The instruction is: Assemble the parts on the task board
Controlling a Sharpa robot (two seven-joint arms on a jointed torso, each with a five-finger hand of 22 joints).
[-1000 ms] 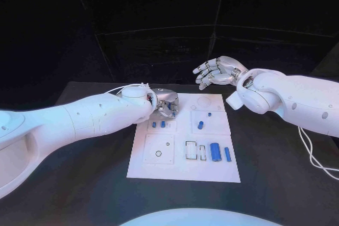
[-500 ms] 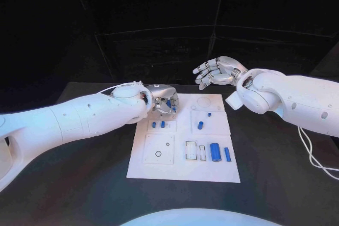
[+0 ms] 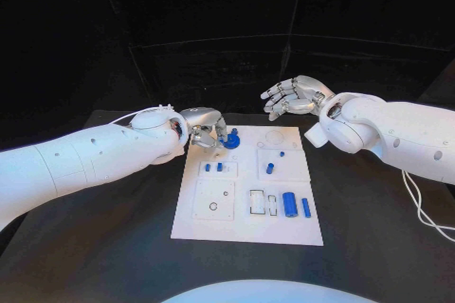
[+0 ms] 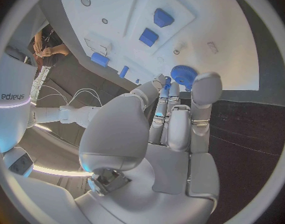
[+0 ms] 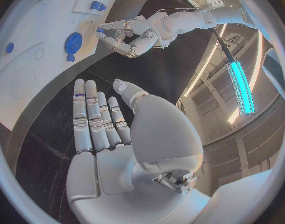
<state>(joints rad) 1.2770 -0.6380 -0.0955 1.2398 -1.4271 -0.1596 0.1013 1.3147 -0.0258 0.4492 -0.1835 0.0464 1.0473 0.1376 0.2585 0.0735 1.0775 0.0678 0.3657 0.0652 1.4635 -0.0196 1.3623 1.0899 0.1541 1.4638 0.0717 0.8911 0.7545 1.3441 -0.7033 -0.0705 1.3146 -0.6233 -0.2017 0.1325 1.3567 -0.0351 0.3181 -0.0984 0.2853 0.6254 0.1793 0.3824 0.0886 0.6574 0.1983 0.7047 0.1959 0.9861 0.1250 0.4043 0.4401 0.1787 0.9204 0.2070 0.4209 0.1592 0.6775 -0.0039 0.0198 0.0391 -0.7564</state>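
The left hand [image 3: 204,133] was at the far left corner of the task board [image 3: 246,227]. Its fingers were curled close to a round blue gear [image 3: 229,142], which sat on the board there. The left wrist view showed the gear [image 4: 184,75] right at its fingertips [image 4: 206,87], touching or almost touching, so I could not tell if the hand was holding it.

Two small blue pieces [image 3: 214,166] stood just in front of the gear. Further right, another blue piece [image 3: 269,167] sat in its square. Near the front, a fat blue peg [image 3: 289,204] and a thin blue peg [image 3: 305,207] lay loose next to an open slot [image 3: 257,200]. So a lot of the job looked left to do.

The right hand [image 3: 294,96] hung in the air behind the board, partly open and holding nothing. All of it sat on the black counter [image 3: 379,224].
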